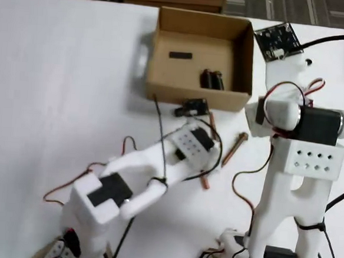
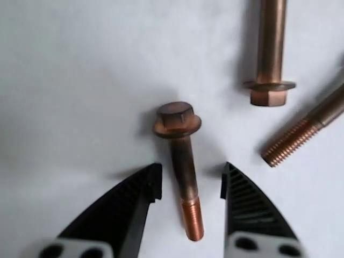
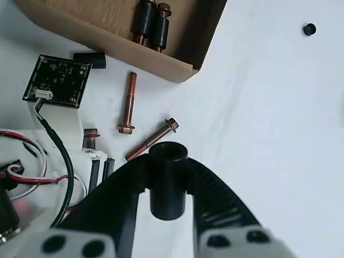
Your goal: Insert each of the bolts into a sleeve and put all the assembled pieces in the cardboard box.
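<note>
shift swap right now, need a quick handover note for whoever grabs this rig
Left gripper: open, fingers either side of the shank of a copper bolt lying on the table, not closed on it.
Right gripper: shut on a black sleeve, held upright.
Done: two assembled pieces lie in the cardboard box.
Loose beside the box: a second bolt, a third bolt and a spare sleeve.
Left: put all three bolts into sleeves, then box them.
</note>
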Controlling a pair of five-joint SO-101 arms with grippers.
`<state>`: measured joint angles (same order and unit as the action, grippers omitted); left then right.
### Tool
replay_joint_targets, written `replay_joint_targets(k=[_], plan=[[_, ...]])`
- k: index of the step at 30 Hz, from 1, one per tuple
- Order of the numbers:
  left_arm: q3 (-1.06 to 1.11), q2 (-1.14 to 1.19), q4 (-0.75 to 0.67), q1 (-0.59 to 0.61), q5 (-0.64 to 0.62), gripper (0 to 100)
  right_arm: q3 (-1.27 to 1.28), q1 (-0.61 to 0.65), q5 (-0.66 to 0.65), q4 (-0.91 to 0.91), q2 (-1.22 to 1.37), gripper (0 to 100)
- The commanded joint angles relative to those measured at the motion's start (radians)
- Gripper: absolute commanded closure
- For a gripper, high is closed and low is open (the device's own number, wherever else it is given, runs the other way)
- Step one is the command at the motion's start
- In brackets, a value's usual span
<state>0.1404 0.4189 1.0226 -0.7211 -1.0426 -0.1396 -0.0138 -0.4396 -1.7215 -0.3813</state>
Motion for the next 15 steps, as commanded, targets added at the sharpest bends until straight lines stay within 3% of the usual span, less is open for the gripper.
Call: replay_joint_targets(k=[1, 15], plan=[[-0.042, 0.025, -0.043, 0.034, -0.003, 80, -0.006, -0.002, 0.0, 0.018, -0.035, 97.9], [-0.067, 0.048, -0.043, 0.107, 0.0, 80, 0.061, -0.001, 0.0, 0.018, -0.035, 97.9]])
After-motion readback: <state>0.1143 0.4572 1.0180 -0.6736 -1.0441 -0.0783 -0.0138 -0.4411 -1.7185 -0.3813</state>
